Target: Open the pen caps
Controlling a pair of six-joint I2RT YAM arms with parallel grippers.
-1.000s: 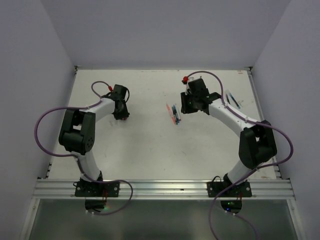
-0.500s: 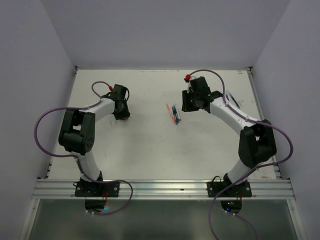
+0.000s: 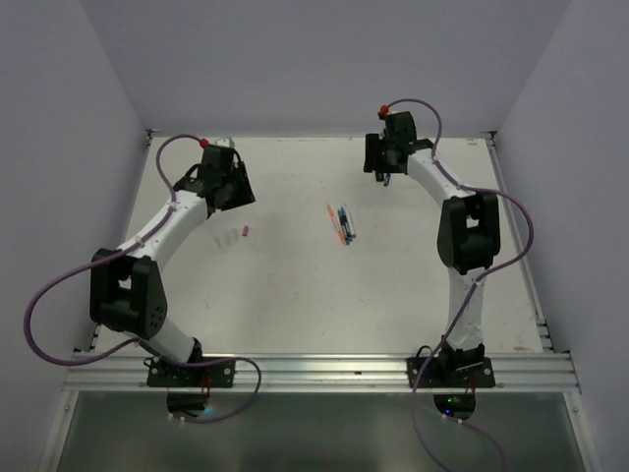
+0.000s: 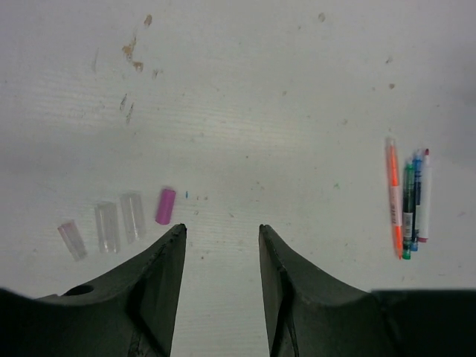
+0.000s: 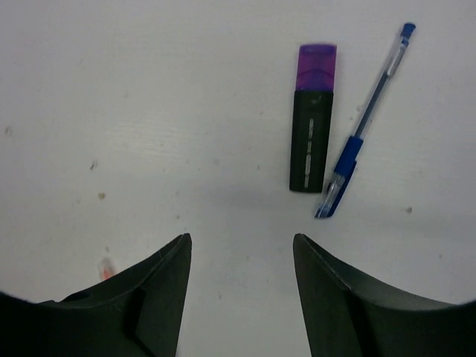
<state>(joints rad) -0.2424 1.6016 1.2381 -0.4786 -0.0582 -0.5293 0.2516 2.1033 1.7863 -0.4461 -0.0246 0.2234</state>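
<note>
My left jaws: open, clear gap, nothing held, hanging above the counter (image 4: pixel 297 89). Left wrist view: 4 loose caps lie in a row just ahead of the left-side jaw. They are 1 pink cap (image 4: pixel 165 206), then 3 clear caps (image 4: pixel 107 227) to its left, each apart from the next, none on a pen. Well off to the right, 4 thin pens (image 4: pixel 409 197) lie side by side, close-packed: orange, green, blue, white with a red end. Top view: that pen bundle sits mid-counter, with the loose caps left of it. My right jaws: also open, empty. Right wrist view: stubby marker (image 5: pixel 309 137), dark body, purple cap (image 5: pixel 317 65) seated on its far end. A blue pen (image 5: pixel 364 119) lies tilted just right of the marker, lower end near the marker's base; can't tell if they touch or if that pen's cap is on. Small pinkish fleck (image 5: pixel 105 268) on the counter by the left-side jaw there. Brown stains (image 4: pixel 134 52) far-left in the left wrist view.
</note>
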